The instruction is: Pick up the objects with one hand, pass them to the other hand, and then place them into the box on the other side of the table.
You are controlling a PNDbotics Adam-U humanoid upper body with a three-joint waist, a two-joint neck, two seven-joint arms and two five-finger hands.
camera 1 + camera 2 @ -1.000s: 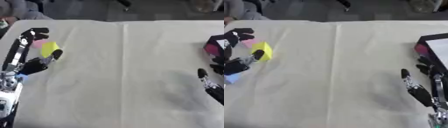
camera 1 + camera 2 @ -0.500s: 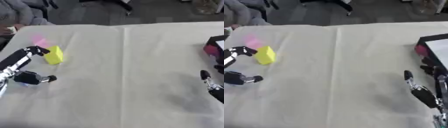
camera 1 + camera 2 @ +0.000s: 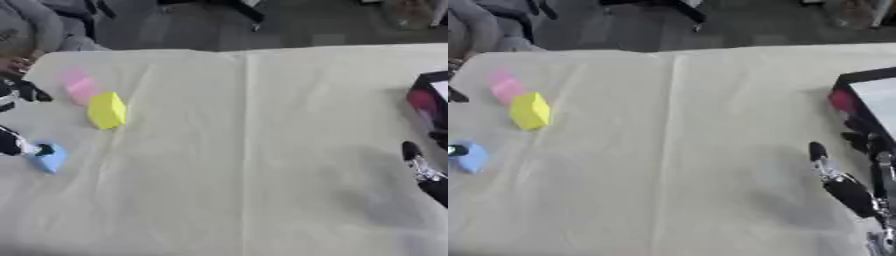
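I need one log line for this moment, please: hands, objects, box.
left hand: open, above blue block | right hand: idle, open | yellow block, pink block: on table | box: right edge

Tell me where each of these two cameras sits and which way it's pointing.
Left eye view: in the robot's head, looking down at the cloth-covered table; the left hand shows at the left edge beside the blue block, and a bit of the right hand at the right edge.
Right eye view: same head, set slightly to the right, looking down too; it shows more of the right hand and of the box.
Both share the yellow block, the pink block, the blue block and the box.
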